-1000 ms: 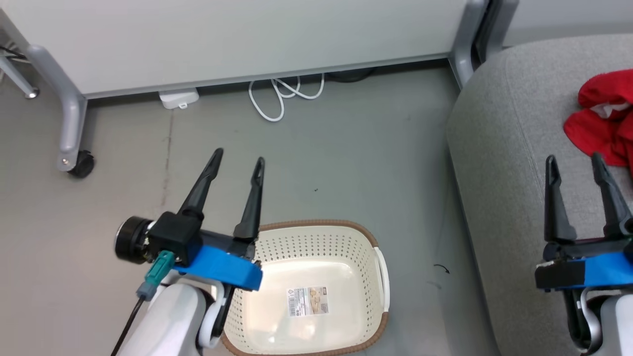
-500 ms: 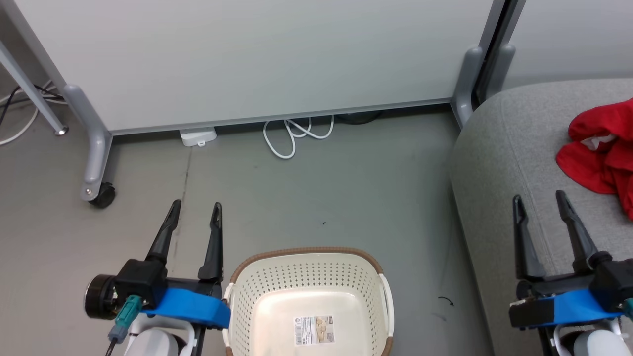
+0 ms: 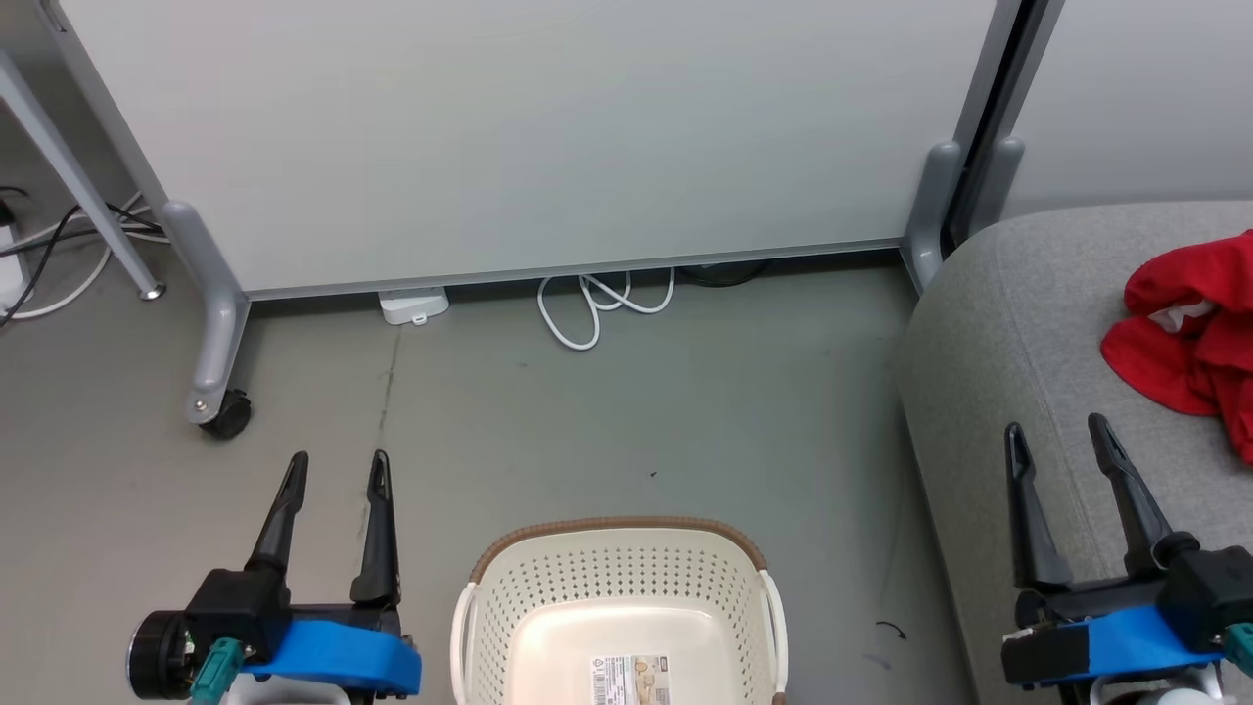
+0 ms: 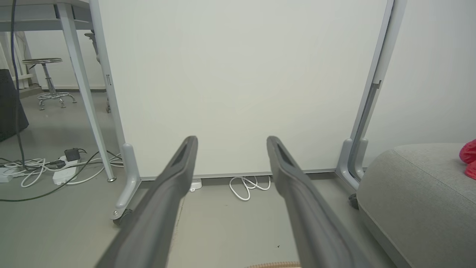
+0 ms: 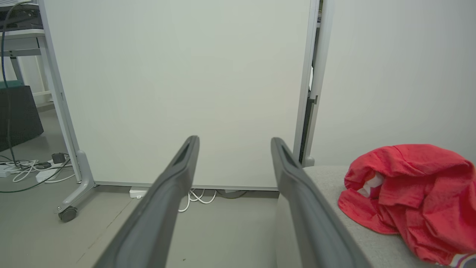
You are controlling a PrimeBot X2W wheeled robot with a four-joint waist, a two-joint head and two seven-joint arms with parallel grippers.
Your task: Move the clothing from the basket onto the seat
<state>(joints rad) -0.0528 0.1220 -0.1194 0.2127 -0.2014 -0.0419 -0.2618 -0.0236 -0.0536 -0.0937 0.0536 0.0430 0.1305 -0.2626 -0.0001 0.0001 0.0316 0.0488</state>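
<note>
The left fingers stand wide apart with nothing between them, pointing over the grey floor toward a pale partition panel. The right fingers are spread just as wide and also grip nothing.

The basket stands on the floor between the two pairs of fingers. It is just beside the left pair, on their right and behind their tips, and it is well apart from the right pair. Its perforated cream wall and brown rim face up, and its pale inner bottom shows with a paper label at the lower edge of the head view. In the left wrist view only a sliver of the brown rim shows, below the gap between the fingers.

The right fingers hang over the near left part of the seat, whose rounded grey edge runs along their left side. The clothing lies crumpled in a red heap on the seat, ahead of the right fingertips and off to their right, clear of them. In the right wrist view a white patch shows in its folds and a striped bit at its lower edge.

Beyond the left fingertips, a loop of white cable lies at the foot of the panel. A black caster on a grey leg stands ahead and slightly to their left.
</note>
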